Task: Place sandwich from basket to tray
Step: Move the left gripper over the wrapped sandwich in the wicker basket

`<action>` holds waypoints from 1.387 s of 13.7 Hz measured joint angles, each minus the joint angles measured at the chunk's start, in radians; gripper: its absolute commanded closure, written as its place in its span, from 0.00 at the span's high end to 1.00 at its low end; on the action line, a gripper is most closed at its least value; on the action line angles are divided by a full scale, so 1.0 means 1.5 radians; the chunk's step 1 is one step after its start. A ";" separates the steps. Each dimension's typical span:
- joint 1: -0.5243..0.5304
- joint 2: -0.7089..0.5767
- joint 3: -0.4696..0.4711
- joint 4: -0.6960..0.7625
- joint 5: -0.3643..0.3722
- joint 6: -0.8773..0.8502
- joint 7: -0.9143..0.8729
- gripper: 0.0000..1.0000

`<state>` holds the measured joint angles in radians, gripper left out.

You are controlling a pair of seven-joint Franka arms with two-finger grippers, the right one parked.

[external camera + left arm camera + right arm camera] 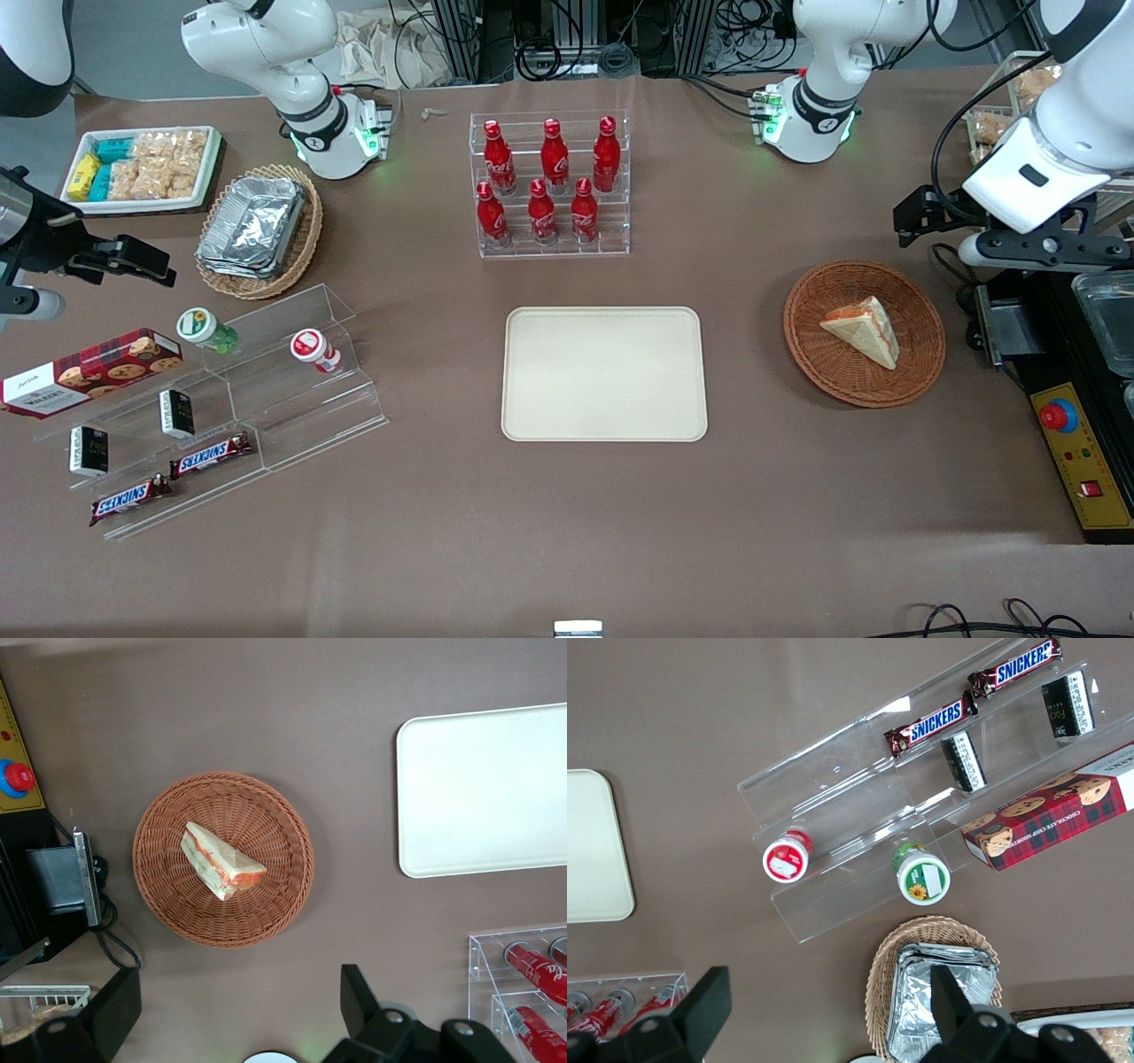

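The sandwich (pixel 864 330) (pixel 221 859), a white bread wedge with orange-red and green filling at its edge, lies in the round reddish-brown basket (pixel 815 292) (pixel 168 895). The cream tray (pixel 604 372) (pixel 487 788) lies flat and bare at mid-table, beside the basket toward the parked arm's end. My gripper (pixel 908 220) (pixel 235 992) hangs high over the table, a little farther from the front camera than the basket and apart from it. Its fingers (pixel 359 997) stand wide open with nothing between them.
A clear rack of red cola bottles (pixel 549 186) (pixel 532 974) stands farther from the front camera than the tray. A control box with a red button (pixel 1059 415) (pixel 18 780) sits at the working arm's table end. Snack shelves (pixel 221 399) and a tan foil-filled basket (pixel 257 230) lie toward the parked arm's end.
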<state>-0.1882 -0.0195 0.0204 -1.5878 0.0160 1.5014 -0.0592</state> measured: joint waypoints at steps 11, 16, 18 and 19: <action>0.009 0.006 0.015 -0.006 0.002 -0.054 -0.023 1.00; 0.017 0.003 0.057 -0.046 0.008 -0.058 -0.136 1.00; 0.017 -0.004 0.059 -0.075 0.016 -0.051 -0.167 1.00; 0.017 -0.007 0.062 -0.094 0.018 -0.034 -0.176 1.00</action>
<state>-0.1628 -0.0303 0.1129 -1.7290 0.0435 1.4508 -0.3231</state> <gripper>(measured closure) 0.000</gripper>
